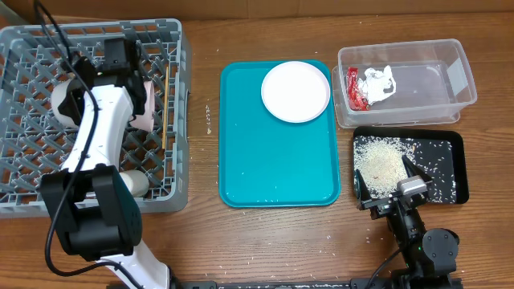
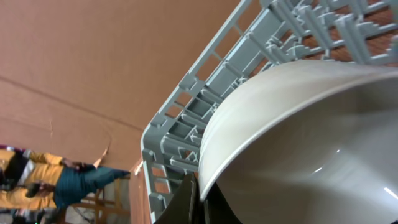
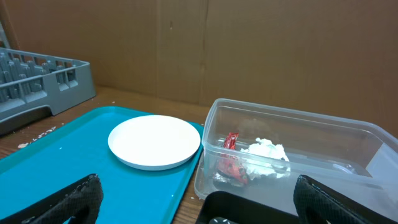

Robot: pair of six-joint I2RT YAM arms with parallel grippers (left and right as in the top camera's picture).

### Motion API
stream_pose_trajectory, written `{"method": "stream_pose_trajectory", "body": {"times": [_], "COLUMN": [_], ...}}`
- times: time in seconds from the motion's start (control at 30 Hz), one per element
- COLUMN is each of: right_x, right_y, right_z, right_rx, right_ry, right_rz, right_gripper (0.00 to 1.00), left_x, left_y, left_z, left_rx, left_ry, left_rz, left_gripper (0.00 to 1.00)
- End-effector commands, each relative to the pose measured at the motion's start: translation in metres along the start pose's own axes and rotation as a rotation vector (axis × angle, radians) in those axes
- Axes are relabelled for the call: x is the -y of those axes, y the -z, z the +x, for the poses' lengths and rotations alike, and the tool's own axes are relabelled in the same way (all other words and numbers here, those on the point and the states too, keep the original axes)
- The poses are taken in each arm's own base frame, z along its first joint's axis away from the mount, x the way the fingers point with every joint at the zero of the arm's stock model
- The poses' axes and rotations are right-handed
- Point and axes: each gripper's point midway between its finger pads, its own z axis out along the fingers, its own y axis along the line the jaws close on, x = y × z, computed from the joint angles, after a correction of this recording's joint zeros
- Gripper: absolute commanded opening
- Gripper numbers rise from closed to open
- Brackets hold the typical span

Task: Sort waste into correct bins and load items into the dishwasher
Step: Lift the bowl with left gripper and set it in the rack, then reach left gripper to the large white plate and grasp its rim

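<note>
The left hand grips a white round bowl over the grey lattice plastic dish rack; the right hand gapes wide, empty.

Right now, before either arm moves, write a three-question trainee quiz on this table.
1. True or false: the red wrapper and the white tissue both lie in the clear tub.
2. The rice grains lie in: A) the teal tray, B) the black tray, C) the dish rack.
3. What does the left gripper hold by its rim?
Key: 1 true; 2 B; 3 a white bowl.
</note>
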Motion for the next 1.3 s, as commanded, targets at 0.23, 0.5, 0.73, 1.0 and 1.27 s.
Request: {"method": "stream_pose_trajectory", "body": {"times": [0.23, 0.5, 0.73, 1.0, 1.27], "right_x": [0.002, 0.002, 0.002, 0.002, 0.002], "right_y": [0.000, 0.000, 0.000, 0.000, 0.000], "right_z": [0.002, 0.002, 0.002, 0.002, 0.002], "right_rx": [0.003, 0.003, 0.003, 0.003, 0.003], "right_ry": [0.004, 0.004, 0.004, 0.004, 0.004], "right_rz": [0.011, 0.011, 0.011, 0.011, 0.011], "right_gripper": [0.99, 0.99, 1.00, 1.00, 1.00], "left_x": [0.020, 0.043, 0.055, 0.044, 0.049], "left_y": [-0.004, 0.024, 0.042, 0.105, 0.185], "left_z": [0.015, 0.012, 0.020, -0.014, -0.015], "left_rx": [0.002, 0.062, 0.043, -0.072, -0.139], "left_ry": [-0.186, -0.229, -0.208, 0.072, 0.072], "left_rz": [-0.083, -0.043, 0.063, 0.563, 1.045], "left_gripper": [0.04, 0.16, 0.35, 0.60, 0.63]}}
